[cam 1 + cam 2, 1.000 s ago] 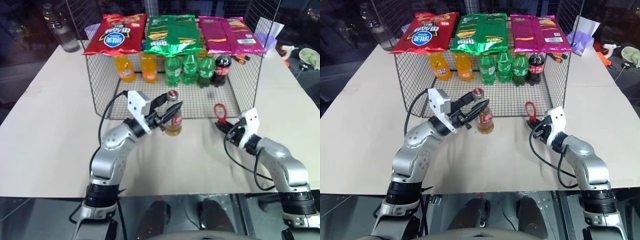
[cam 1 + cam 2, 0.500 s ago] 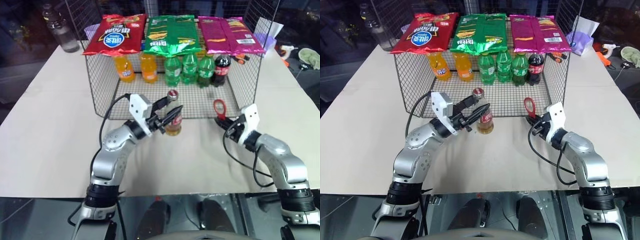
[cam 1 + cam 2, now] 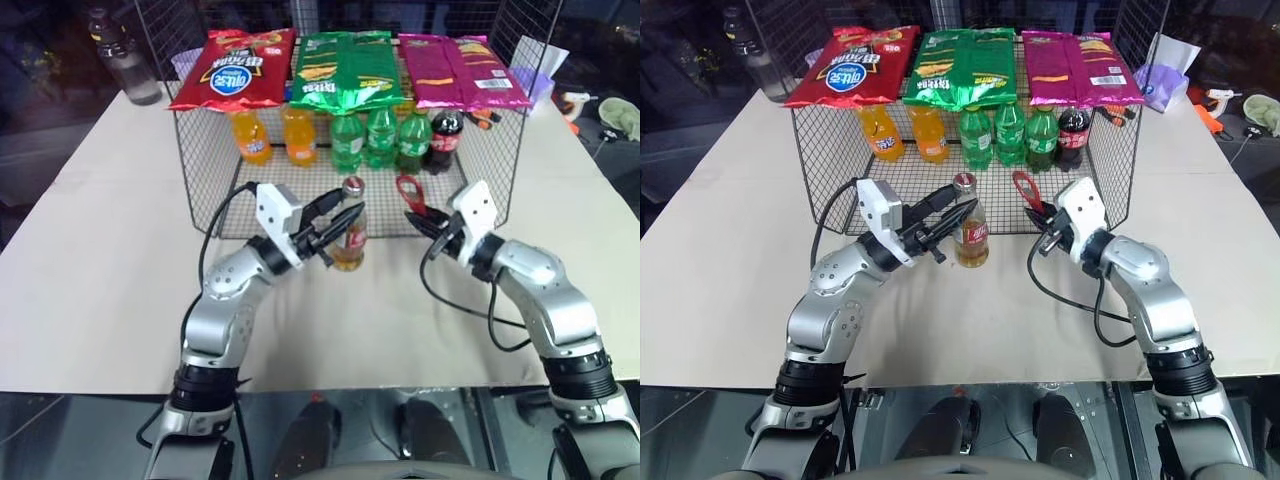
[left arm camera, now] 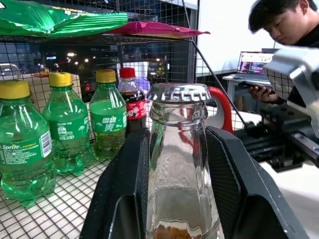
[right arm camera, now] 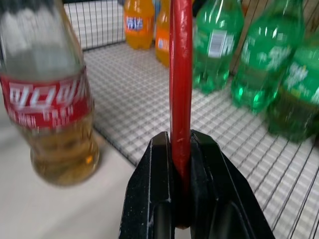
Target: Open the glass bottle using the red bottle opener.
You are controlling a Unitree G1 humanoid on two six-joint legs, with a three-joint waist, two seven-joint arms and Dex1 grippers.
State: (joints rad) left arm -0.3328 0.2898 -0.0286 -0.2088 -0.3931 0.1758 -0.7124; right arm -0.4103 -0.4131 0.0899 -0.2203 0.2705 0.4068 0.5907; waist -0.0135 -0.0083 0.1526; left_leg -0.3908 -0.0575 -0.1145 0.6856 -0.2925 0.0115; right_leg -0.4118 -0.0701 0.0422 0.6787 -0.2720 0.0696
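Head camera views: The clear glass bottle with amber liquid, red-and-white label and small red cap (image 3: 349, 232) stands upright on the beige surface (image 3: 110, 250), just in front of the open side of the wire mesh cage (image 3: 205, 170). The left gripper (image 3: 341, 226) has its two black fingers on either side of the bottle, at the neck and shoulder. The right gripper (image 3: 414, 215) is clenched on the handle of the small red bottle opener with an oval ring head (image 3: 406, 189), whose ring points up, near the bottle on its right and about level with the cap. Inside the cage, behind the bottle, stand two orange plastic soda bottles (image 3: 249, 136), three green plastic bottles (image 3: 379, 137) and one dark cola bottle (image 3: 445, 134). Three snack bags, red (image 3: 230, 67), green (image 3: 345, 66) and magenta (image 3: 462, 68), lie on the cage top.

Left wrist view: The glass bottle neck sits between the black fingers (image 4: 122, 184), which touch its shoulders. The bottle is still capped; amber liquid shows only low down. The red opener ring shows just behind the neck. A person (image 4: 284, 30) sits in the background.

Right wrist view: The fingers (image 5: 159, 184) are shut on the opener's red handle. The glass bottle stands beside it, liquid filling its lower body.
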